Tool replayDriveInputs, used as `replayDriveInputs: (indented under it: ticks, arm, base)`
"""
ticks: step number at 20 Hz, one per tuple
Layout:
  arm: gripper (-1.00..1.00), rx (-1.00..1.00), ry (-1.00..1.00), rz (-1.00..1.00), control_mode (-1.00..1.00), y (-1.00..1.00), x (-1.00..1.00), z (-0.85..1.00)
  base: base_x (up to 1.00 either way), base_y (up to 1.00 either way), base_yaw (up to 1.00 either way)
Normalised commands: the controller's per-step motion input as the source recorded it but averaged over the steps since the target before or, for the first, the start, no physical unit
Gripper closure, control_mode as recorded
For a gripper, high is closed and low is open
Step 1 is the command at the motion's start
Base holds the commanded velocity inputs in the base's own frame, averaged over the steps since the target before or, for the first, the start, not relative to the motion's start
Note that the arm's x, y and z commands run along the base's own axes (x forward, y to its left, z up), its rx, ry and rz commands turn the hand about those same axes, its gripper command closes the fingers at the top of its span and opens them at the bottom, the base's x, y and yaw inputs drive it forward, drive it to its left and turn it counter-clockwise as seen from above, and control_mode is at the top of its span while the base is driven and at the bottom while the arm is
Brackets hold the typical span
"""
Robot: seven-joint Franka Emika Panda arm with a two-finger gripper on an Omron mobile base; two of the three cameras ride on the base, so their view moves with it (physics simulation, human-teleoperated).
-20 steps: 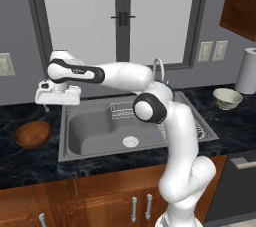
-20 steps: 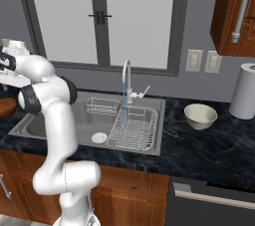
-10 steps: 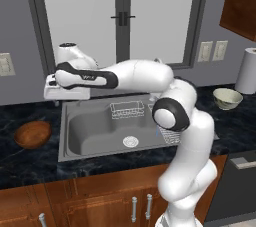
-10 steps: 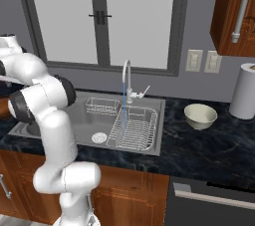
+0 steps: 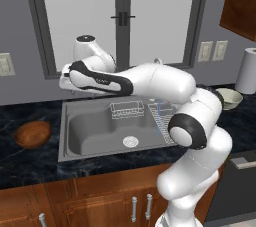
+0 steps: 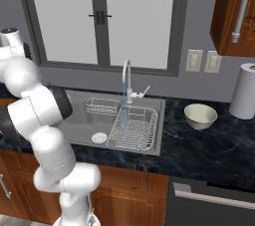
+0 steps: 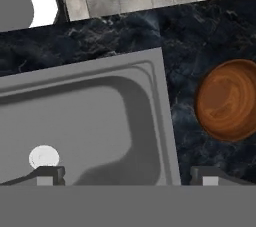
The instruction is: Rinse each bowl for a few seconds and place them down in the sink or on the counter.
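Left base view: arm stretches left over sink (image 5: pixel 70 136); wooden bowl (image 5: pixel 32 134) sits on counter (image 5: pixel 30 163) left of basin, untouched.

Right base view: water runs from faucet (image 6: pixel 125 78); cream bowl (image 6: pixel 200 116) rests on counter right of sink.

Hand view: gripper (image 7: pixel 127 176) spread wide, empty, above sink edge; wooden bowl off to one side. Judgement: centre over bowl rim before descending, one finger inside, one outside.

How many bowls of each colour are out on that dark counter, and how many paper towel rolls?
Reddish-brown wooden bowl: 1
Pale cream bowl: 1
White paper towel roll: 1
Total: 3
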Motion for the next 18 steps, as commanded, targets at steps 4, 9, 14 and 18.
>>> replayDriveInputs:
  ticks: [4,9,14,18]
  arm:
    - [-1.00,0.00,-0.04,-0.20,-1.00,-0.55,-0.05,0.55]
    - [-1.00,0.00,-0.08,-0.22,-1.00,-0.49,-0.08,0.45]
    - [-1.00,0.00,-0.13,-0.21,-1.00,-0.44,-0.01,0.36]
    - [-1.00,0.00,-0.15,-0.20,-1.00,-0.46,-0.04,0.30]
  base:
    - [0.00,0.00,0.00]
    - [0.00,0.00,0.00]
    - [0.00,0.00,0.00]
    - [0.00,0.00,0.00]
